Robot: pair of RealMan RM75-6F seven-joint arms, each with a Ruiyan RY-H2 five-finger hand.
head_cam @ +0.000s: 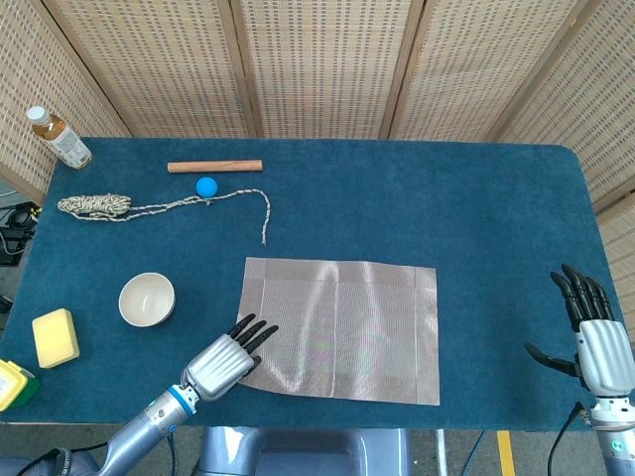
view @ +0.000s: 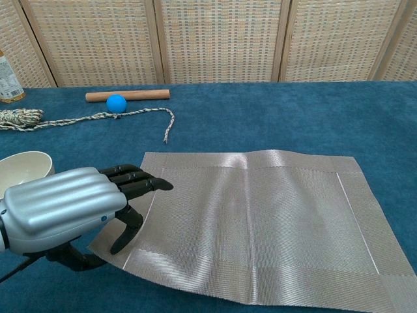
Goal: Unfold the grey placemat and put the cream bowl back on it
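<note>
The left hand (head_cam: 226,359) pinched the near-left corner of the grey woven rectangular placemat (head_cam: 342,327), thumb tucked under the edge and fingers (view: 138,184) resting on top. The placemat lay unfolded to that hand's right, slightly rippled. The round cream ceramic bowl (head_cam: 147,298) stood on the blue table cloth (head_cam: 446,208) just beyond the hand and to its left, apart from the mat. The right hand (head_cam: 595,340) hovered well off to the right with its fingers spread, holding nothing.
</note>
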